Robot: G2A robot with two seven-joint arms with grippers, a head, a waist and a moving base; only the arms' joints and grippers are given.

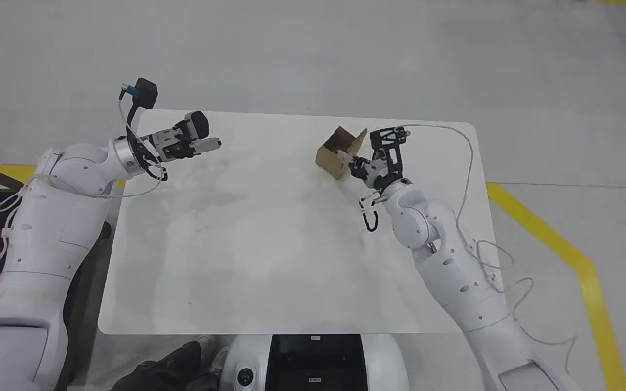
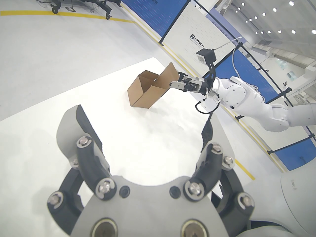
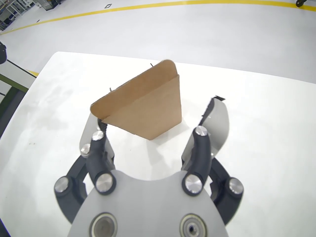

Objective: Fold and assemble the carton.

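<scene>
Brown cardboard, plain on every face I can see. From the top view, the carton sits on the white table, toward the far edge on my right side. Its mouth is open and one flap is raised. My right gripper is right against its near side. My left gripper hangs over the far left corner, well apart from the carton.

From my left wrist, the left gripper has its two fingers spread wide over bare tabletop, with nothing between them. Across the table the carton stands with its open inside showing, and the right gripper meets the edge of the upright flap. Behind it a white perforated panel carries a small dark logo and one word of lettering. A blue panel beside it bears the same mark in dark print.

From my right wrist, the right gripper is spread open with the carton standing between its fingers. One finger lies at the corner of the flap, partly hidden by it, and I cannot tell whether it presses on the cardboard. The other finger is clear of the carton wall. A yellow line curves across the floor beyond the table.
</scene>
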